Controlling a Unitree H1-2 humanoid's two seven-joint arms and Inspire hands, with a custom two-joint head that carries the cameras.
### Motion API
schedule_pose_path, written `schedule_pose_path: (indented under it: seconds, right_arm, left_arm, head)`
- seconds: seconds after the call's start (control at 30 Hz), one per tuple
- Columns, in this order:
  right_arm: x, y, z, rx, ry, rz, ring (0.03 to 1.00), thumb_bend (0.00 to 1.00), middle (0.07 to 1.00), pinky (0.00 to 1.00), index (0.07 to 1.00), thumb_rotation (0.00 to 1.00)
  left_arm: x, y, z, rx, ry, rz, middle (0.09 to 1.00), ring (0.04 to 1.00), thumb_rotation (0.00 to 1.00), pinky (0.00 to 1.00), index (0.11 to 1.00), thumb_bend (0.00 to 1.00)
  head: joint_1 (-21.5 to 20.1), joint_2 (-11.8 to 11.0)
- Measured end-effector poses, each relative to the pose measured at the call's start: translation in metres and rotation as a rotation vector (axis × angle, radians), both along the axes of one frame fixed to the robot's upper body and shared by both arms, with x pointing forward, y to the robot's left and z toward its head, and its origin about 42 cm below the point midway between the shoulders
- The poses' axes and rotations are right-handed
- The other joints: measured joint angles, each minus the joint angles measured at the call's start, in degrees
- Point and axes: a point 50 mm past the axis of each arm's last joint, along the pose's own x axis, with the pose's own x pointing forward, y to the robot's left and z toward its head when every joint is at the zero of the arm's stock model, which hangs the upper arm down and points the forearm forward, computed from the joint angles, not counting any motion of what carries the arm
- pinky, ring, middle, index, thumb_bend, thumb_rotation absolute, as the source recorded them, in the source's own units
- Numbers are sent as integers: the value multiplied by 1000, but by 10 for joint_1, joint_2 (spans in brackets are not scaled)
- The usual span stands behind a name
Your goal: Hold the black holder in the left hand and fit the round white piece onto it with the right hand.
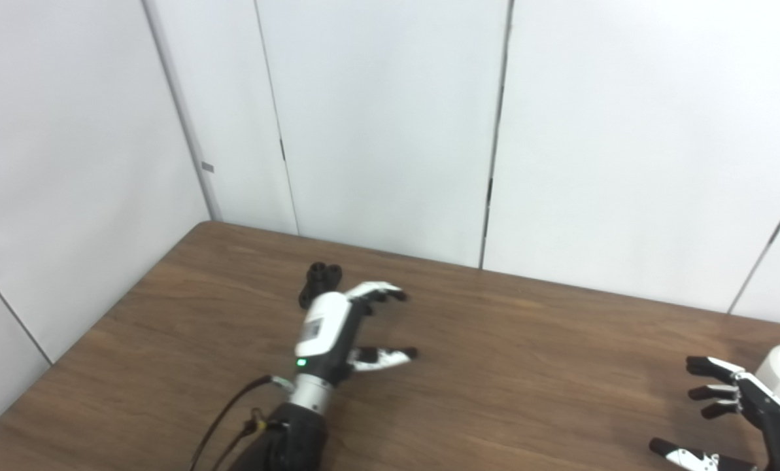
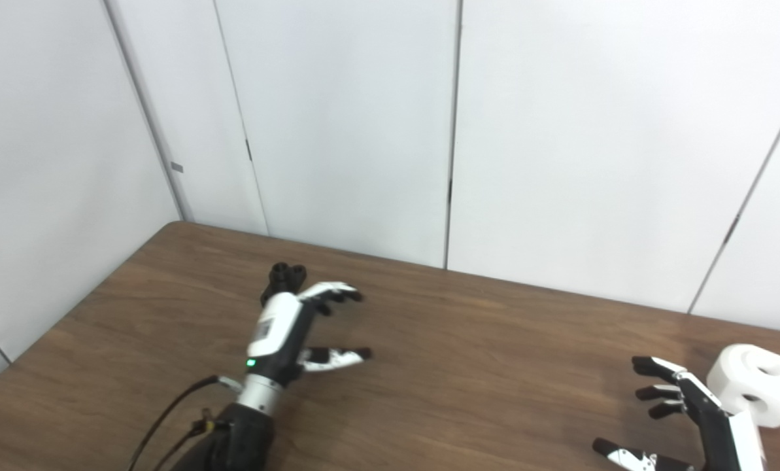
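The black holder (image 1: 318,281) stands on the brown table (image 1: 507,366) at the back left, partly hidden behind my left hand (image 1: 354,327); it also shows in the right eye view (image 2: 284,279). My left hand is open, fingers spread to the right, just in front of the holder and holding nothing. The round white piece (image 2: 757,384) with a hole in its top sits on the table at the far right. My right hand (image 2: 674,418) is open and empty, just left of the white piece.
White wall panels (image 1: 390,118) rise right behind the table's far edge and along its left side. A black cable (image 1: 223,418) hangs from my left forearm.
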Motion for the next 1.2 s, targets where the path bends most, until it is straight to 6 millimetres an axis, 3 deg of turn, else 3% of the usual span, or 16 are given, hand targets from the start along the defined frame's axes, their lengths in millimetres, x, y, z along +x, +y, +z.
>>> schedule_pose_path:
  seconds: [0.1,0.3,0.47,0.77,1.03,1.13,1.2]
  right_arm:
    - [0,2,0,3,-2,3,587,773,704,468,704,0]
    - [0,1,2,9,-4,6,578,766,705,464,704,0]
    - [0,1,3,11,8,1,575,767,702,461,704,0]
    - [0,0,3,10,10,3,568,761,707,459,704,0]
    - [0,0,3,7,10,4,566,748,710,457,706,0]
    - [0,1,3,6,13,8,562,749,708,451,704,0]
    - [0,1,3,4,14,11,562,746,711,449,706,0]
  left_arm:
    - [-3,8,0,54,10,52,758,687,161,562,687,833]
    - [-3,23,5,88,0,164,811,769,112,609,699,823]
    - [-4,36,8,86,-8,234,866,855,145,648,718,829]
    - [-3,62,20,112,-19,314,868,853,194,643,715,835]
    - [4,65,28,112,-29,348,860,853,187,638,714,853]
    - [6,65,30,121,-32,359,872,867,217,638,706,858]
    - [8,65,30,132,-28,378,895,902,260,693,698,867]
  head:
    - [-2,1]
    - [2,4]
    - [3,6]
    - [2,8]
    - [1,11]
    - [1,11]
    - [0,13]
